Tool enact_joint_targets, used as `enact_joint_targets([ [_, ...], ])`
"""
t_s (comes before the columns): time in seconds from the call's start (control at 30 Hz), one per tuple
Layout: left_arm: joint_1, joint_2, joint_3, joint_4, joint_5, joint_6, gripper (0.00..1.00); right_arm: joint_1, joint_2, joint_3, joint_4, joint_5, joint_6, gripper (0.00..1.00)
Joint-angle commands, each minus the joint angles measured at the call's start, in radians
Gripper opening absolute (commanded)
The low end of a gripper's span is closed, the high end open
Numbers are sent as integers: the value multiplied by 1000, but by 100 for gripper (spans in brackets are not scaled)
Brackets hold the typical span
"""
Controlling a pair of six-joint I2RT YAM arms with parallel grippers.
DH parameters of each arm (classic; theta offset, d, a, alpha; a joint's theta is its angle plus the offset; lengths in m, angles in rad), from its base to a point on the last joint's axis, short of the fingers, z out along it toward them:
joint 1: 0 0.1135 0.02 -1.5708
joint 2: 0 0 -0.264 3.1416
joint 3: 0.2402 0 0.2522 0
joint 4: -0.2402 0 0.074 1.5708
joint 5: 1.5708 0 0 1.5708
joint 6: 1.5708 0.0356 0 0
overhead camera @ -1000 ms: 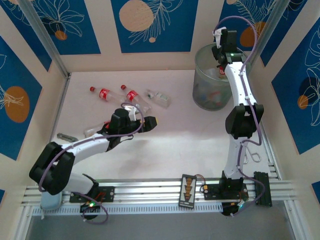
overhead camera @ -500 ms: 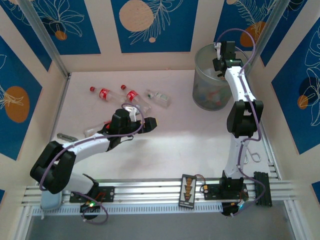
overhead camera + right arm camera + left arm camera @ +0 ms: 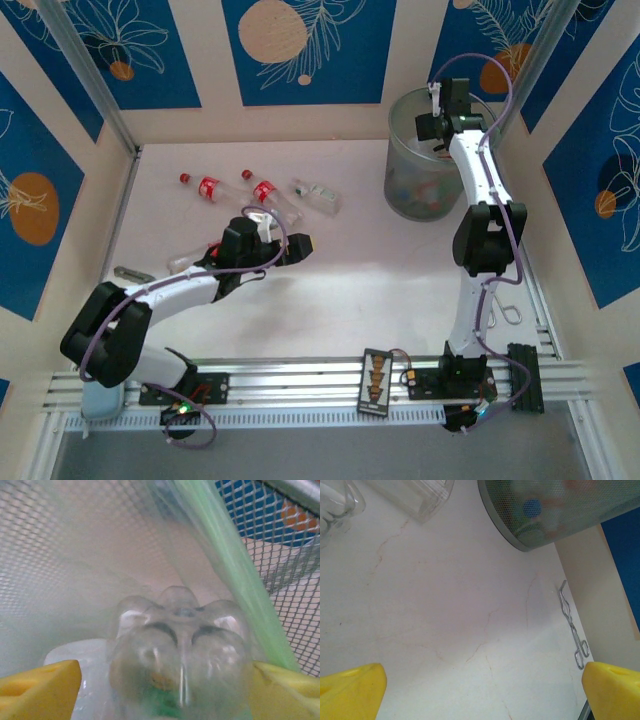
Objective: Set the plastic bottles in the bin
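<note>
Two red-capped plastic bottles [image 3: 206,186] [image 3: 264,190] and a clear one [image 3: 318,195] lie on the table at the back left. My left gripper [image 3: 300,245] hovers just in front of them, open with nothing between its yellow fingertips [image 3: 350,690]. The bin [image 3: 420,185] stands at the back right with several bottles inside. My right gripper [image 3: 440,125] hangs over its rim. In the right wrist view a clear bottle [image 3: 180,650] sits bottom-up between the spread yellow fingers [image 3: 45,685], with a gap showing at the left finger and the bin's mesh wall [image 3: 60,555] behind.
A metal clip [image 3: 505,312] lies near the right wall, also seen as thin metal tongs [image 3: 575,630]. A grey flat object [image 3: 132,273] rests by the left arm. A further clear bottle [image 3: 185,263] lies beside that arm. Walls close in the table on three sides.
My right gripper has shifted slightly left over the bin and its jaws have spread apart around the clear bottle. The left arm has stayed put.
</note>
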Motion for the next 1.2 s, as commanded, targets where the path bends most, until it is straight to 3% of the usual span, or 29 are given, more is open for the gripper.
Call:
enact_joint_targets([
  [0.0, 16, 13, 3, -8, -1, 29, 100, 8, -88, 60, -53, -60, 38, 87],
  [0.13, 19, 19, 7, -10, 3, 27, 100, 14, -111, 91, -94, -64, 59, 90],
  [0.27, 24, 14, 10, -21, 3, 29, 100, 16, -149, 97, -109, -97, 95, 99],
  [0.43, 32, -9, 29, -102, -42, 41, 100, 18, -224, 69, -110, -191, 147, 99],
  [0.7, 63, -50, 83, -295, -158, 31, 100, 17, -444, -144, -38, -369, 276, 99],
  [0.83, 72, -71, 150, -495, -294, -7, 100, 27, -551, -295, -5, -492, 317, 99],
  [1.0, 77, -109, 228, -746, -542, -240, 100, 55, -661, -502, 23, -595, 361, 99],
  [1.17, 95, -200, 248, -857, -642, -453, 100, 57, -696, -619, -21, -721, 398, 99],
])
